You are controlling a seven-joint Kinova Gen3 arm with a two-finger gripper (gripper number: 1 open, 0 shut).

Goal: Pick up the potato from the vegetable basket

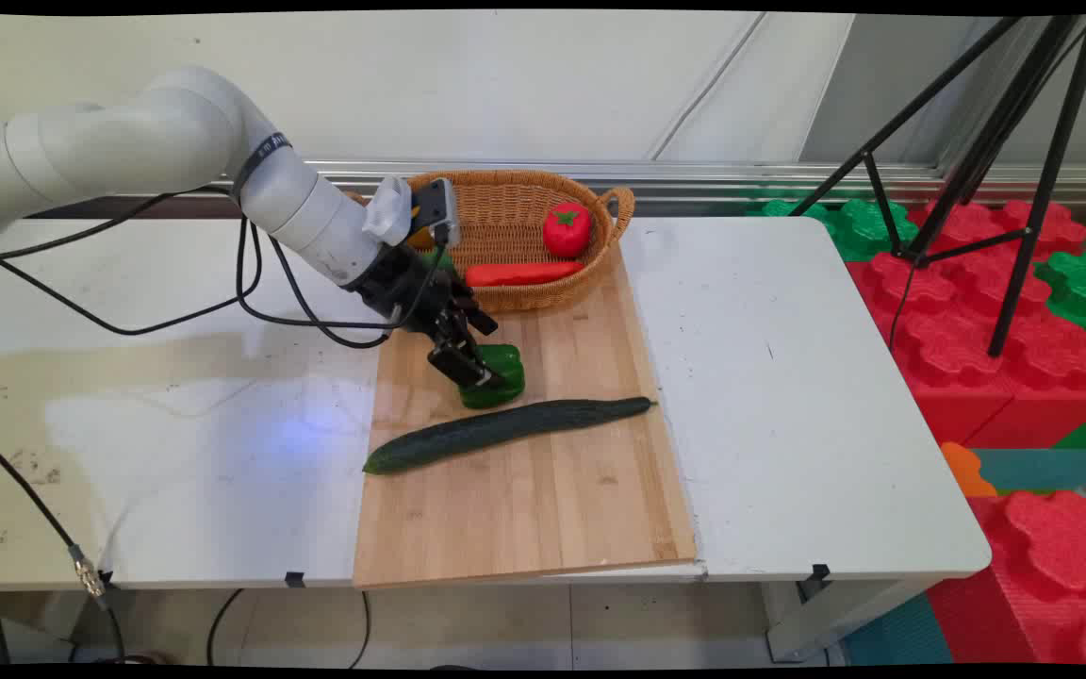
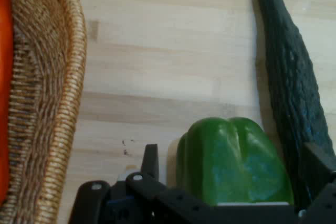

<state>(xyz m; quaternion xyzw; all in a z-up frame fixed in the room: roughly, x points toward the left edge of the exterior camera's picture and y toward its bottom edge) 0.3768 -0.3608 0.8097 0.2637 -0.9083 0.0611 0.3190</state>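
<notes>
1. The gripper [image 1: 469,363] is being held low over the cutting board [image 1: 543,490], its fingers [image 2: 151,162] spread on either side of a green pepper [image 1: 505,377] without closing on it.
2. A cucumber [image 1: 505,429] is lying just beside the pepper, toward the board's near edge.
3. A wicker basket [image 1: 614,212] at the board's far edge is carrying a tomato [image 1: 567,229] and a carrot [image 1: 522,273].

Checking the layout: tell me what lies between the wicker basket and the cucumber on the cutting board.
The green pepper lies between the basket and the cucumber, with the gripper on it. Elsewhere the cutting board is bare. The main view shows it.
</notes>
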